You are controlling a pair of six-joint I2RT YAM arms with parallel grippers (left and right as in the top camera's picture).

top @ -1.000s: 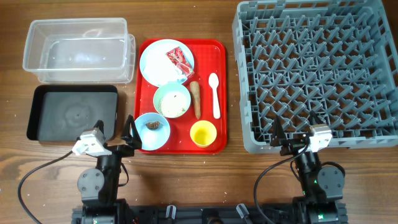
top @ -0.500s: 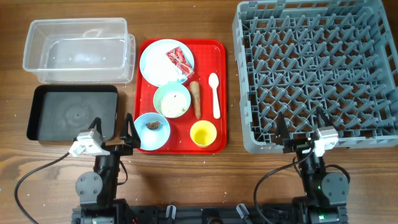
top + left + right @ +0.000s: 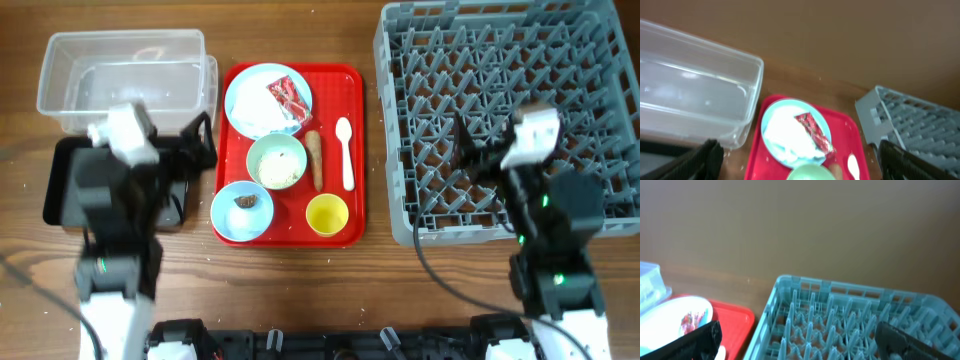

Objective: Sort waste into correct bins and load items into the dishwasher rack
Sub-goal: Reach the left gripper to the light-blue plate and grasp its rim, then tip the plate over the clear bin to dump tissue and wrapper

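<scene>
On the red serving tray (image 3: 350, 80) a pale-blue plate (image 3: 240, 100) holds a white napkin (image 3: 258, 112) and a red-and-white wrapper (image 3: 283, 98). A pale-green bowl (image 3: 276, 162) holds white crumbs. A brown stick (image 3: 314, 158) and a white spoon (image 3: 345, 152) lie beside it. A light-blue bowl (image 3: 244, 211) holds a small brown lump (image 3: 246, 201). A yellow cup (image 3: 327, 214) stands at the front. My left gripper (image 3: 197, 145) is open and empty above the black tray (image 3: 60, 190). My right gripper (image 3: 470, 150) is open and empty above the grey rack (image 3: 520, 60).
The clear tub (image 3: 125, 80) stands at the back left. The left wrist view shows the plate (image 3: 775, 120), the wrapper (image 3: 812, 131), the tub (image 3: 695, 100) and the rack corner (image 3: 920, 120). The right wrist view shows the rack (image 3: 850, 315) and the red tray (image 3: 735, 317).
Both arms have risen from the table's front edge and moved away from it. The left one is now over the black tray, the right one over the rack's middle.
</scene>
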